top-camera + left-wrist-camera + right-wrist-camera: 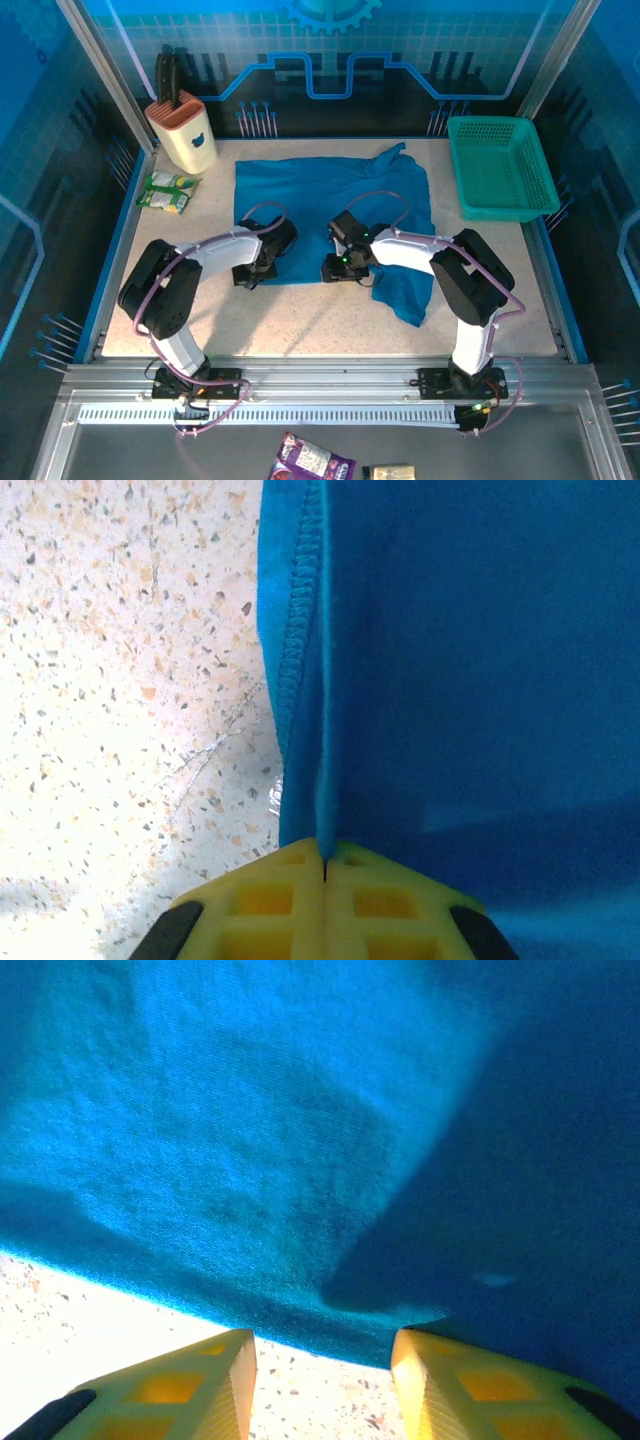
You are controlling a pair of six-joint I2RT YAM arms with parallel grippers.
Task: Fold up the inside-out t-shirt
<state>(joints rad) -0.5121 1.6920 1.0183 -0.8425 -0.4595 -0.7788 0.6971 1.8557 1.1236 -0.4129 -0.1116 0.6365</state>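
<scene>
Items are sitting in ones across the table, going from the left: one cream holder (182,131) with dark handles sticking out of it, one green packet (168,192) lying just beside it, one inside-out t-shirt (330,195) spreading over the middle with a flap trailing toward the near right, and one teal mesh basket (500,166) standing at the far right corner. Two arms are reaching in from the near edge. The left gripper (323,858) is pinching the stitched hem of the blue cloth (480,660) between closed jaws. The right gripper (322,1360) is hovering with jaws partly open at the near edge of the fabric (250,1140); I cannot tell whether its tips are touching it. The table (300,320) is showing a pale speckled stone pattern. Aluminium framing and blue-lit patterned walls are closing the space in, and one purple packet (315,462) is lying on the ledge below the bases.
</scene>
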